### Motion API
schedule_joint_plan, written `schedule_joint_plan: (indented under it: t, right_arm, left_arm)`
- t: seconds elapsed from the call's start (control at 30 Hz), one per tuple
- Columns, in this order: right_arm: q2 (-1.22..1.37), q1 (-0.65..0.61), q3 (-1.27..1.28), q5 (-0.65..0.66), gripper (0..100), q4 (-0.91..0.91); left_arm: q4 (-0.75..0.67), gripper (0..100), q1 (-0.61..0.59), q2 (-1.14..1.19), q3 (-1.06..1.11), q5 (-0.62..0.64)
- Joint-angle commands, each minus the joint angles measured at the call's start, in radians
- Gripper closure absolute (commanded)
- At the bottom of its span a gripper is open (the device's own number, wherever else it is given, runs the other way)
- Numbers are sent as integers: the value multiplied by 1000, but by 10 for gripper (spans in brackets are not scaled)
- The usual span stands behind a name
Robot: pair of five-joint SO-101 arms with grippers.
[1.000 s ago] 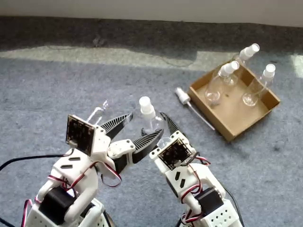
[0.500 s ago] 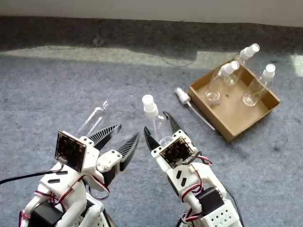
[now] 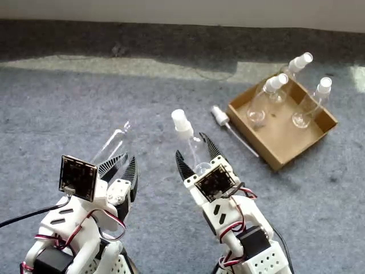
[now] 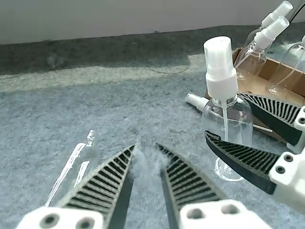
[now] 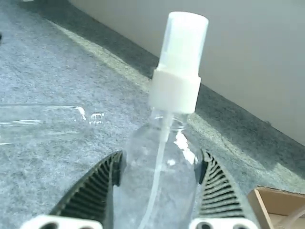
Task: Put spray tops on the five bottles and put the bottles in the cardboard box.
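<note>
A clear bottle [image 3: 188, 137] with a white spray top is held upright above the grey carpet, and my right gripper [image 3: 193, 149] is shut on its body. The right wrist view has that bottle [image 5: 159, 157] between both fingers. My left gripper [image 3: 129, 157] sits back to the left of it, open by a narrow gap with nothing in it [image 4: 145, 147]. An uncapped bottle [image 3: 111, 142] lies on its side just beyond the left gripper. A loose spray top [image 3: 219, 116] with its long tube lies beside the cardboard box [image 3: 274, 161].
The box sits at the right of the carpet. Three capped bottles [image 3: 268, 94] lean inside it toward its far side. A pale wall runs along the back. Bare carpet lies between the arms and the box.
My left gripper drew back from the capped bottle toward its own base and narrowed its fingers from wide open. The right gripper kept hold of the bottle, nearly still.
</note>
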Motion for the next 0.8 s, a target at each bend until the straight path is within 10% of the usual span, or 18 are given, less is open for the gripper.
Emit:
schedule_joint_plan:
  t: [0.0,0.3,0.77]
  right_arm:
    - [-19,15,113,12,918,-33]
    - [-19,15,113,12,918,-33]
    - [-19,15,113,12,918,-38]
  left_arm:
    - [-3,995,-15,-12,71,-5]
    - [-258,995,88,-12,295,103]
    - [-155,995,133,-12,312,143]
